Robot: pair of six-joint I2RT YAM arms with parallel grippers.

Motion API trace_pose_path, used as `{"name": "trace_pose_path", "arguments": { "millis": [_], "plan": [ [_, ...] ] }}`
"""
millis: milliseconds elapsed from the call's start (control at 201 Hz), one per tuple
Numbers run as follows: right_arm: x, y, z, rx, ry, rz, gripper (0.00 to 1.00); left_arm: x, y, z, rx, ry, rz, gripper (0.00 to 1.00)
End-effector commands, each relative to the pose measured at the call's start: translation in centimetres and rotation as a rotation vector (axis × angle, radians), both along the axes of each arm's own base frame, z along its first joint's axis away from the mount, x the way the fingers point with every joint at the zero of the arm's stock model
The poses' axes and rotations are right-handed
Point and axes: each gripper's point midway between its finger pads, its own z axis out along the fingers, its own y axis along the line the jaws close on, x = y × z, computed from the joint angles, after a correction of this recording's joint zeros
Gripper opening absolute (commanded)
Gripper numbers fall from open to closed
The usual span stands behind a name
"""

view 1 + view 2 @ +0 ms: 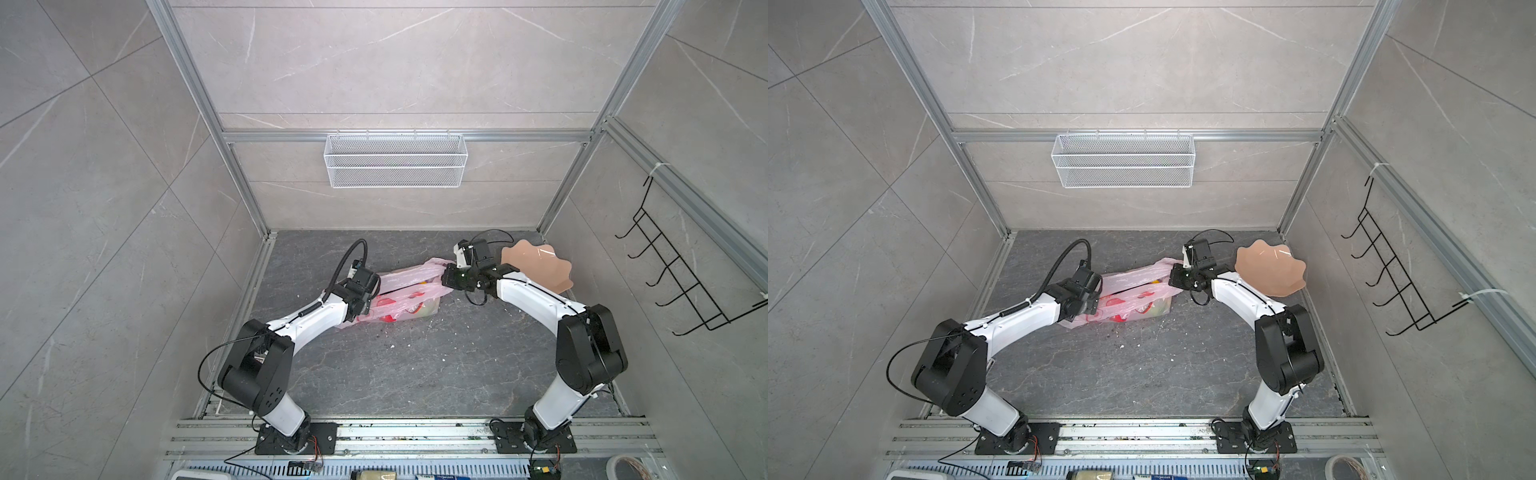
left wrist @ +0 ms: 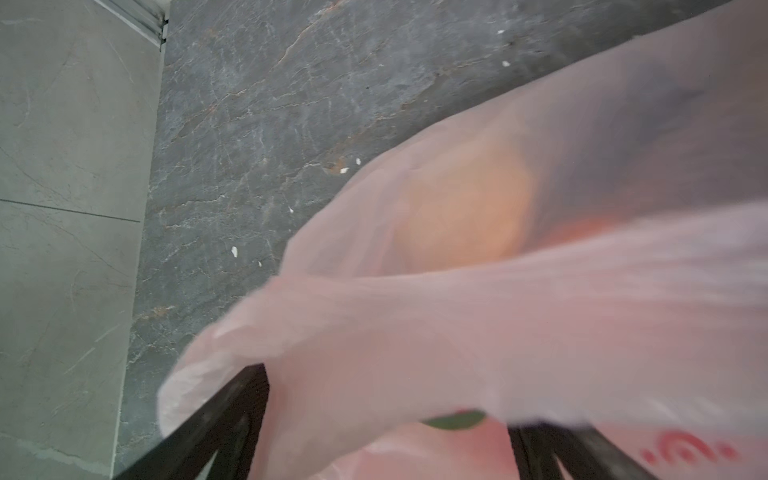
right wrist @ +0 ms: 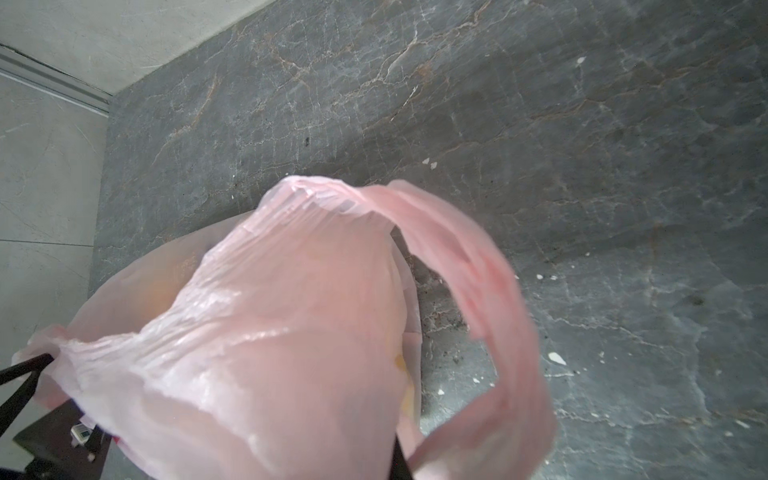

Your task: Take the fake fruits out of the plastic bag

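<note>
The left gripper (image 2: 386, 401) is seen with its fingers (image 2: 232, 399) spread wide. Thin film of the plastic bag (image 1: 399, 291) is draped over and between them, and nothing appears to be clamped. The right gripper (image 1: 444, 277) is closed, and the gathered end of the bag is pinched in it and held just clear of the tabletop (image 1: 415, 374), so that the bag is stretched between the two grippers. The step in hand is judged to be reaching into the bag. It would be done best if the pinch were held firm and slightly raised, so that the mouth is kept slack and open. The loose film should be cleared from between the wide fingers before they are closed, lest plastic be caught instead of fruit. The fake fruits (image 2: 465, 208) are not clearly seen inside the bag. An orange blur and a green sliver (image 2: 453, 419) are made out through the film. The bag is thin, translucent, pale pink and crinkled, with red prints, and a loop handle (image 3: 478, 291) hangs loose beside the right gripper. A peach scalloped plate (image 1: 536, 266) lies behind that gripper, apart from the bag.
</note>
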Motion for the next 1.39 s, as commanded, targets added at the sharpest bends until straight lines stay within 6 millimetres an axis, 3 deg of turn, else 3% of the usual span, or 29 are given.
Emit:
{"name": "trace_pose_path", "arguments": {
  "millis": [0,70,169,279,354,458,528,568,717,827,891,1086,1389],
  "plan": [
    [0.7,-0.4,0.3,-0.031,-0.015,0.005,0.0,1.8,0.8,-0.2,-0.056,0.003,0.035,0.81],
    [0.7,-0.5,0.0,-0.037,-0.014,0.009,0.0,2.5,1.2,-1.1,-0.154,0.021,0.063,0.75],
    [0.8,-0.3,-0.3,-0.034,-0.022,0.026,0.0,3.7,2.4,-1.5,-0.318,0.014,0.134,0.58],
    [0.7,0.2,-1.2,-0.017,-0.019,0.067,0.0,5.4,3.4,-1.2,-0.494,-0.014,0.194,0.27],
    [0.5,0.7,-1.7,-0.001,-0.018,0.1,0.0,6.5,3.9,-0.7,-0.592,-0.036,0.224,0.12],
    [0.2,1.2,-2.4,-0.018,-0.017,0.143,0.0,7.6,4.4,-0.1,-0.71,-0.06,0.257,0.01],
    [0.4,1.2,-2.6,-0.049,-0.013,0.142,0.0,7.9,4.8,-0.2,-0.763,-0.067,0.284,0.0],
    [0.6,1.1,-2.8,-0.073,-0.004,0.137,0.05,7.9,5.1,-0.2,-0.787,-0.067,0.3,0.0],
    [0.4,-0.5,-2.0,-0.244,0.007,0.035,0.6,7.2,4.8,-0.4,-0.82,-0.056,0.308,0.0],
    [-0.6,-1.6,-0.1,-0.344,0.007,-0.083,0.76,6.4,4.3,-0.6,-0.823,-0.035,0.305,0.0],
    [-1.6,-1.7,0.8,-0.383,0.0,-0.137,0.8,5.8,3.8,-0.8,-0.803,-0.023,0.304,0.0],
    [-4.0,1.1,2.5,-0.372,-0.038,-0.238,0.86,3.6,2.1,-0.8,-0.746,0.006,0.275,0.0],
    [-2.4,4.7,1.1,-0.188,0.013,-0.299,0.89,1.0,1.0,-0.6,-0.737,0.009,0.26,0.0]
  ]
}}
